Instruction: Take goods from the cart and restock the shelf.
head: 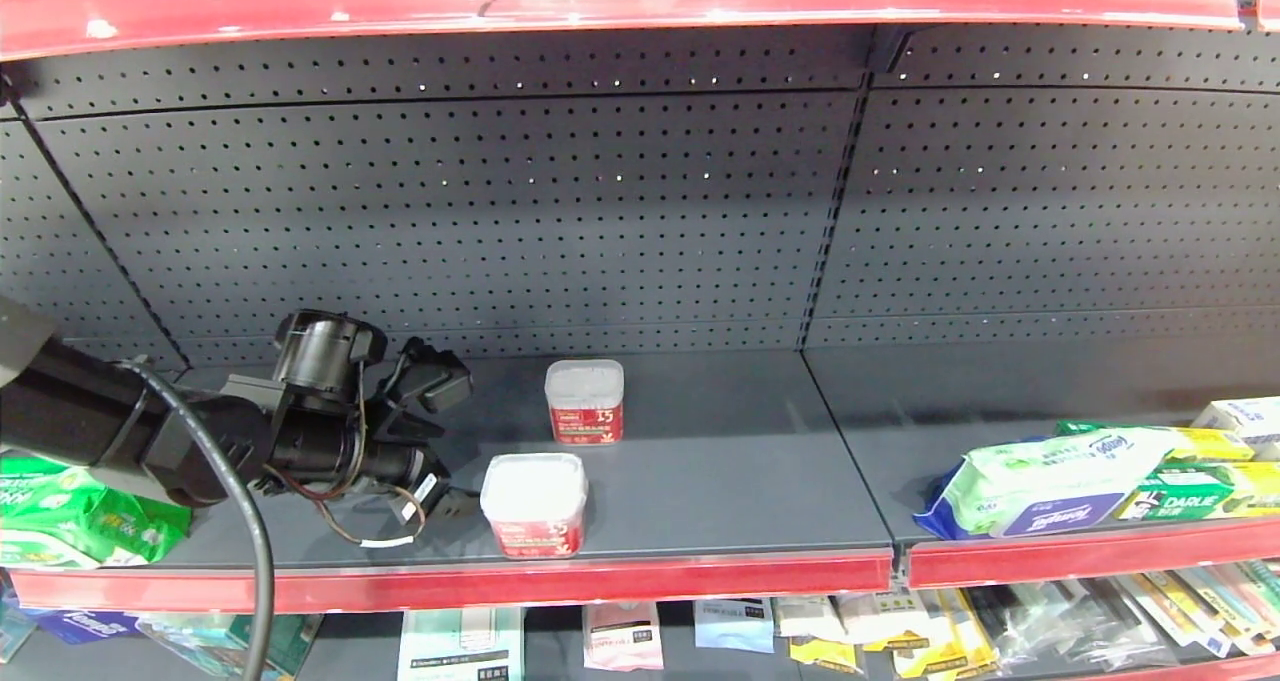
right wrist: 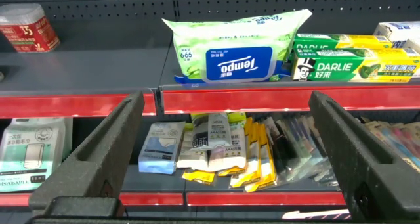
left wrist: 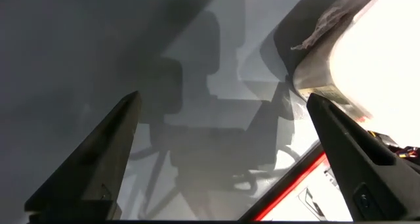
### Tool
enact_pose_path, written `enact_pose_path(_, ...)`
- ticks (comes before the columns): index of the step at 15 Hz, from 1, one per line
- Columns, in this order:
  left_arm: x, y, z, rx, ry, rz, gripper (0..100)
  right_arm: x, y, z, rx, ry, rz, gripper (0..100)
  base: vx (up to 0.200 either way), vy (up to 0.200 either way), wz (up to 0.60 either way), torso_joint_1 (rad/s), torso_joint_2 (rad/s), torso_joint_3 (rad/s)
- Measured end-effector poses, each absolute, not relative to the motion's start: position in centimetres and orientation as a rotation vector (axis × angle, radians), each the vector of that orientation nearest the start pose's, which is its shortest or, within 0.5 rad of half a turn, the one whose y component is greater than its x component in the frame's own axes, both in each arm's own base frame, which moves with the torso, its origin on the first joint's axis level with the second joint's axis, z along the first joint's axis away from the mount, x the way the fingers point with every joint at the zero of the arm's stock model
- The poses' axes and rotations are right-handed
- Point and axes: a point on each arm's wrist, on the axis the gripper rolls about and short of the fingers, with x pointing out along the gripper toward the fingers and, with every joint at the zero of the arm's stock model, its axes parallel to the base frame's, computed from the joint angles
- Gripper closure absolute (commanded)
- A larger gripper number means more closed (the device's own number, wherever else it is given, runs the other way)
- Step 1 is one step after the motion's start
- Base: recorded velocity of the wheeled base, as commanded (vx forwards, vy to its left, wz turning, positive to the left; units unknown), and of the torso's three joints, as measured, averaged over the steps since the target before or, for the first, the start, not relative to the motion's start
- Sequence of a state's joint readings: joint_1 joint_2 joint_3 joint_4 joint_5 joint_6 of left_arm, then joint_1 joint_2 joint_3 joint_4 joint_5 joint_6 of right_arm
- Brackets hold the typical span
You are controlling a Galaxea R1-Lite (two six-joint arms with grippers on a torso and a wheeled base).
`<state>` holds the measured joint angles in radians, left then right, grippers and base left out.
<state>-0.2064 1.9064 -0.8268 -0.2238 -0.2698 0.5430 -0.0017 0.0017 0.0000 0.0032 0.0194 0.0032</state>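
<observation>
my left claw (head: 455, 443) sits low over the shelf (head: 720, 461), jaws spread wide and holding nothing, fingers pointing toward my right along the board. the front tub (head: 533, 506) stands straight ahead of the fingertips, near the shelf's front lip. it is upright, lid up, squat and roughly square, so i see no long axis to line up with. in the left wrist view its pale rim is just beside one finger, and i cannot tell whether they touch. the rear tub (head: 584, 401) stands behind it toward the back panel, apart from it and a little further right.

the front tub looks placed to me, so i judge the next move to be a pull-out. i would draw the arm back the way the fingers trail, away from the tub, since any swing to the right could knock it. the green packs (head: 60, 521) lie beside the arm on my far left.

my right claw (right wrist: 226, 102) is also spread and empty, hanging off the shelf front. it faces the wipes (right wrist: 236, 46) and toothpaste boxes (right wrist: 354, 60), with packets (right wrist: 223, 152) on the shelf below.
</observation>
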Motion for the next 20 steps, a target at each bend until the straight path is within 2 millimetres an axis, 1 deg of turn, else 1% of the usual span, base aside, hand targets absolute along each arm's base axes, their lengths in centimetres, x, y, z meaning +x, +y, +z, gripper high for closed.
enact_pose_path(20, 30.5, -8.7, 8.8, 0.485, 0.715, -0.713, 0, -2.3, 0.0, 7.5, 0.003, 0.004, 0.018, 0, 0.000, 0.000, 0.00, 0.000, 0.00, 0.000)
